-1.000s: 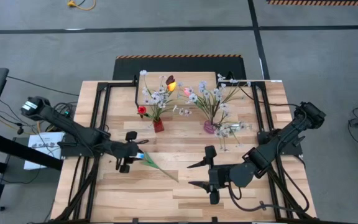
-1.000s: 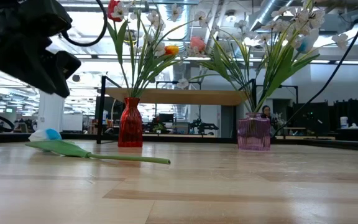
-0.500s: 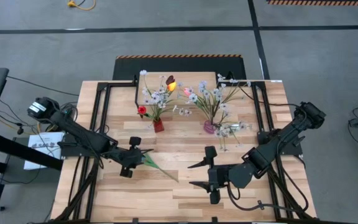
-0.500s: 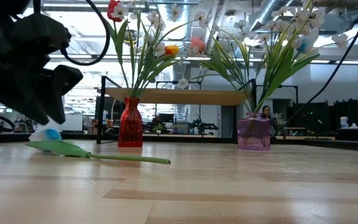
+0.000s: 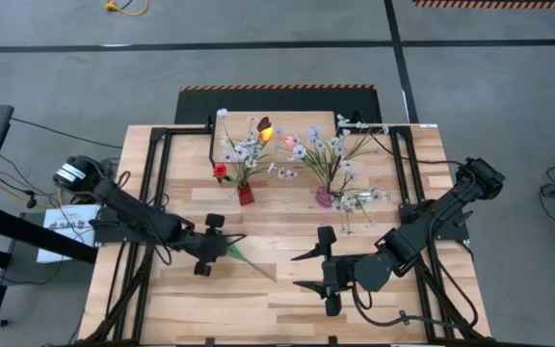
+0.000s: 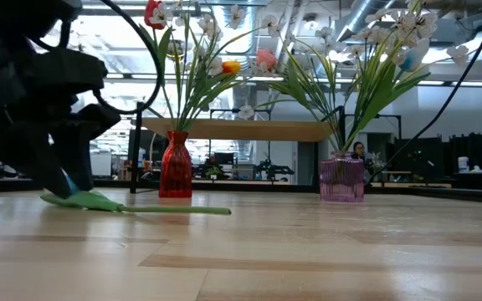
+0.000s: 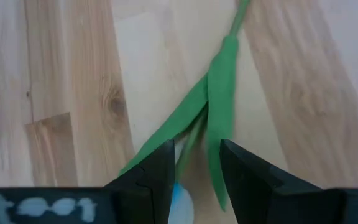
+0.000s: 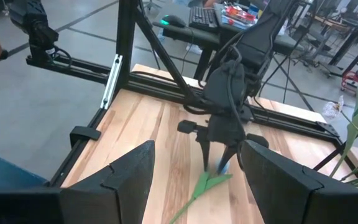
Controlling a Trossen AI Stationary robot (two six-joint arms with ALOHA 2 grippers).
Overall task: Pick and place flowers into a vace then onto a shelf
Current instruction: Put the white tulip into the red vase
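- Your left pincer (image 5: pixel 207 246) sits left of centre in the overhead frame, lowered over a loose flower (image 5: pixel 244 259) that lies flat on the desk (image 5: pixel 287 299).
- In the left wrist frame its two fingers (image 7: pixel 157 177) stand partly apart, one on each side of the green stem and leaves (image 7: pixel 213 118), with a pale blue head (image 7: pixel 180 200) showing between them at the bottom edge. You cannot tell from these frames whether the pads are actually pressing on the flower.
- In the low frame the flower (image 6: pixel 132 206) lies on the wood at lower left, with the dark left pincer (image 6: pixel 61 163) standing down onto its head end.
- Your right pincer (image 5: pixel 308 270) waits at lower centre of the overhead frame, jaws wide apart and holding nothing.
- The red vase (image 5: pixel 246 194) and the pink vase (image 5: pixel 325 198) stand in the upper middle of the overhead frame, each already filled with flowers.
- The shelf (image 6: pixel 241 130) shows in the centre of the low frame, behind both vases.
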